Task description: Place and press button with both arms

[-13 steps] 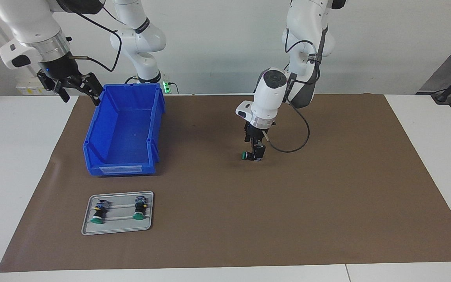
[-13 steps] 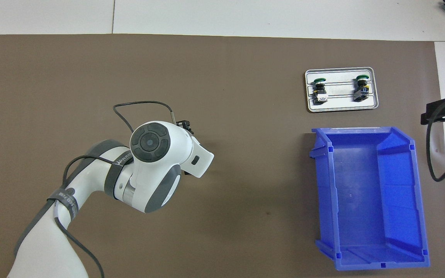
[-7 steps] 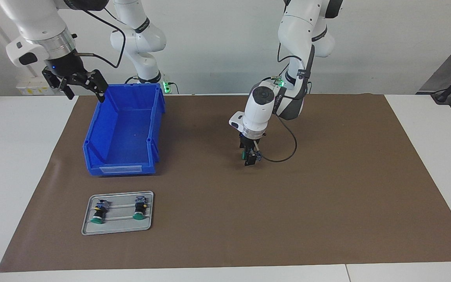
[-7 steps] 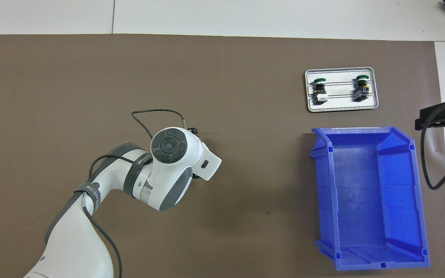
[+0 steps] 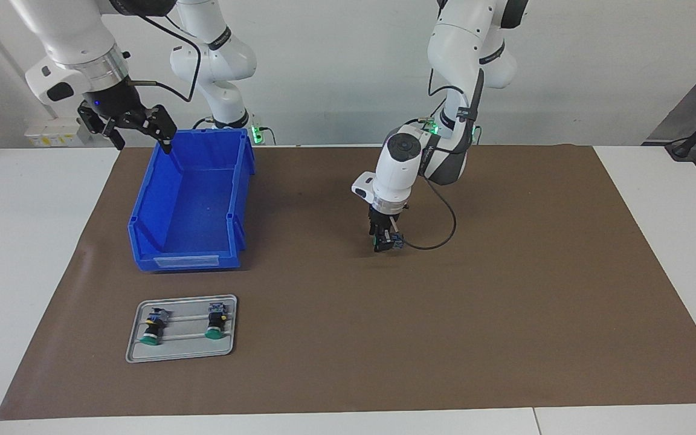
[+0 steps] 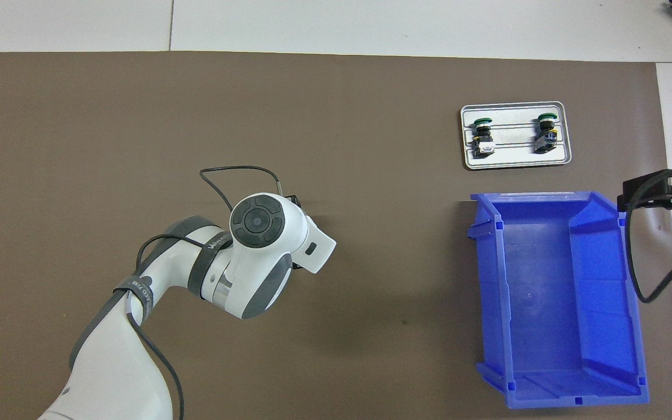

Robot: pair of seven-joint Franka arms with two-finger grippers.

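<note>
Pick-up step in hand, by judgement: small green-capped, black-bodied push button (image 5: 378,241) on the brown paper-like mat (image 5: 505,302), in the middle of the table, at the black two-finger left gripper (image 5: 387,241). Cannot tell whether held firmly or only enclosed there; hidden under the white wrist in the overhead view.

To do it well: close the fingers on the body, then lift it off the mat, cap free to one side. Release only when at rest, otherwise likely to roll. Leave room above the cap for the second arm to press.

Black two-finger right gripper (image 5: 124,124) spread wide, holding nothing, raised over the corner of the blue plastic bin (image 5: 191,205) at the right arm's end of the table, well apart from the push button. A long way to travel before any pressing.

Around: grey metal tray (image 5: 182,353) farther from the robots than the bin, with two similar buttons lying on it, one with a yellow band (image 5: 153,329), one without (image 5: 215,326). Not to be confused with the one in work. Thin black cable (image 5: 444,232) looping from the left wrist close beside the push button; possible snag for the approaching arm.
</note>
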